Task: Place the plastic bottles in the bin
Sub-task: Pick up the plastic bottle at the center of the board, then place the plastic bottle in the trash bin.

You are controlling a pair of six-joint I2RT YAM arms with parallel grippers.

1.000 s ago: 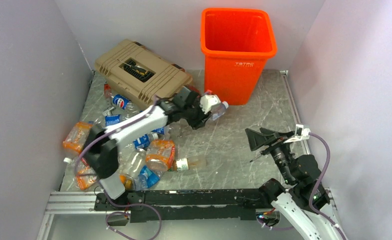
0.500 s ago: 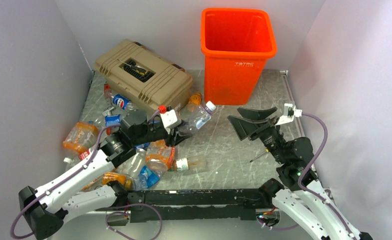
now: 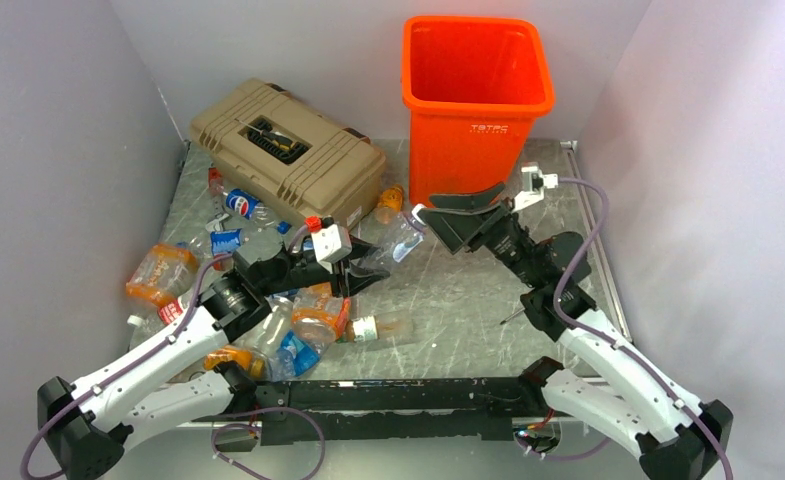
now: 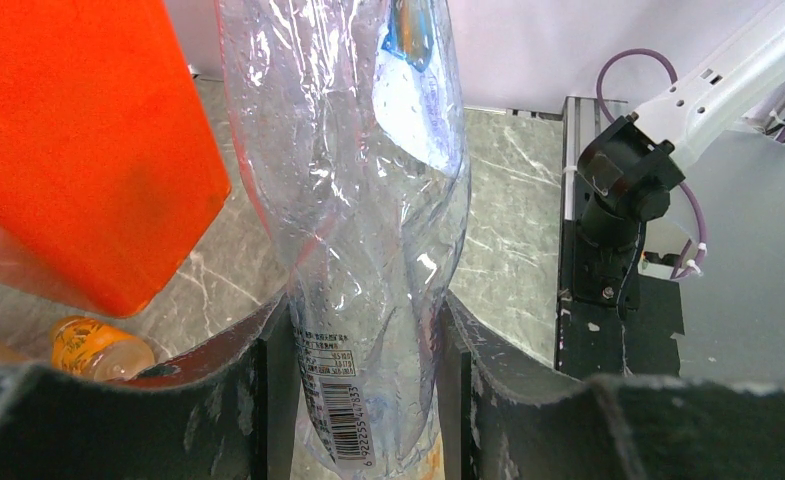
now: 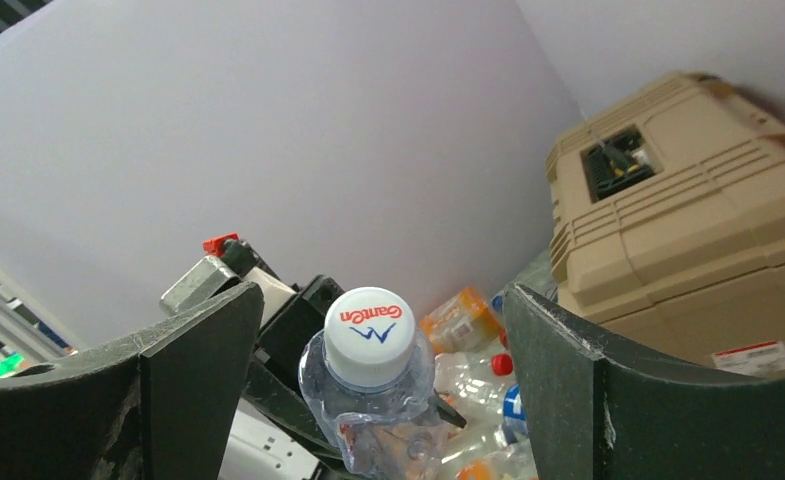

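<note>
White bottle cap point(image 5: 371, 337) — "GanOn" in red

The clear bottle point(image 4: 368, 200) runs off the left wrist view's top and bottom edges; the bin point(image 4: 78, 150) is cut off there too; its white lettering point(image 3: 488, 128) is out of sight there.

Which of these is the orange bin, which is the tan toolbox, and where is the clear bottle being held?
orange bin point(image 3: 468, 160): top view, its front wall.
tan toolbox point(image 3: 316, 162): top view, its ribbed lid.
clear bottle point(image 4: 368, 200): left wrist view, its crumpled body.
</note>
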